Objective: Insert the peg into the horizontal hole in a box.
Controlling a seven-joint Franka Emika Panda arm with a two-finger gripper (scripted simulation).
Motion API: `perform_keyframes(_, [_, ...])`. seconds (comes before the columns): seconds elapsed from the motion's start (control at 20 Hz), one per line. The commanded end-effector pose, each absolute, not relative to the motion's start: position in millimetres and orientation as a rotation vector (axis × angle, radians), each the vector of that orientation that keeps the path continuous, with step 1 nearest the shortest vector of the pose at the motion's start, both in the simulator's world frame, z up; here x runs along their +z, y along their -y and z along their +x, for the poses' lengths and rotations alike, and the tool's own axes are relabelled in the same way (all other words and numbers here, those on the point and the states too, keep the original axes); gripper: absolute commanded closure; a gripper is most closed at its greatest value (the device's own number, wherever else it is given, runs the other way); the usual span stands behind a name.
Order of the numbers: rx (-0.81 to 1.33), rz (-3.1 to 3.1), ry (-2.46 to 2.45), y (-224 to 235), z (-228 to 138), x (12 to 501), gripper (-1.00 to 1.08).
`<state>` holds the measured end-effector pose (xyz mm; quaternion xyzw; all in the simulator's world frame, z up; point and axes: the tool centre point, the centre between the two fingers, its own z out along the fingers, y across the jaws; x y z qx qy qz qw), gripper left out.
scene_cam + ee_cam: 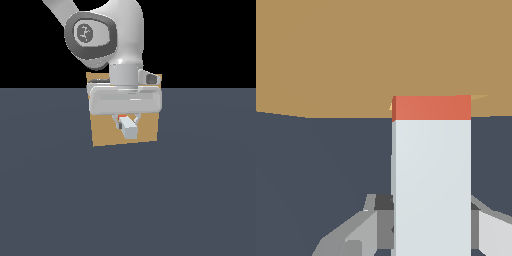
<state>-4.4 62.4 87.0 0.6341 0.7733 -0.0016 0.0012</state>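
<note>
- From where I stand, the tan box (pixel 102 132) sits on the dark grey-blue floor (pixel 50 200), its flat face turned toward me and a little tilted.
- The white arm (pixel 107 30) reaches down in front of that face, so the wide pale hand body hides the box's upper part.
- Just below the hand body, the gripper (pixel 128 123) is closed on the peg (pixel 130 129), holding it across its narrow width; the short fingers press in from either side.
- In the exterior view the peg shows as a pale grey-white stub pointing out and slightly down from the box face, with a sliver of red-orange right behind the fingers.
- The peg sits at about the middle of the box face, a touch toward the exterior view's right of the box's left edge and well inside both edges.
- Up close in the wrist view, the peg (pixel 432 175) runs straight away from the gripper (pixel 426 220): a long white-grey stretch first, then a short red-orange band at the far end.
- That red-orange end meets the box (pixel 331 55), with lighter tan slivers of the hole (pixel 479 97) peeping beside its corners.
- Grey fingers (pixel 383 225) sit tight against the peg's white part on both flanks.
</note>
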Motion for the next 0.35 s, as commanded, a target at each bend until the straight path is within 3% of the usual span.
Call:
perform_keyframes(0.0, [0.002, 1.977, -2.44, -76.8, -5.1, 88.1, 1.08])
perform_keyframes(0.3, [0.002, 1.977, -2.44, -71.7, -3.1, 88.1, 1.08])
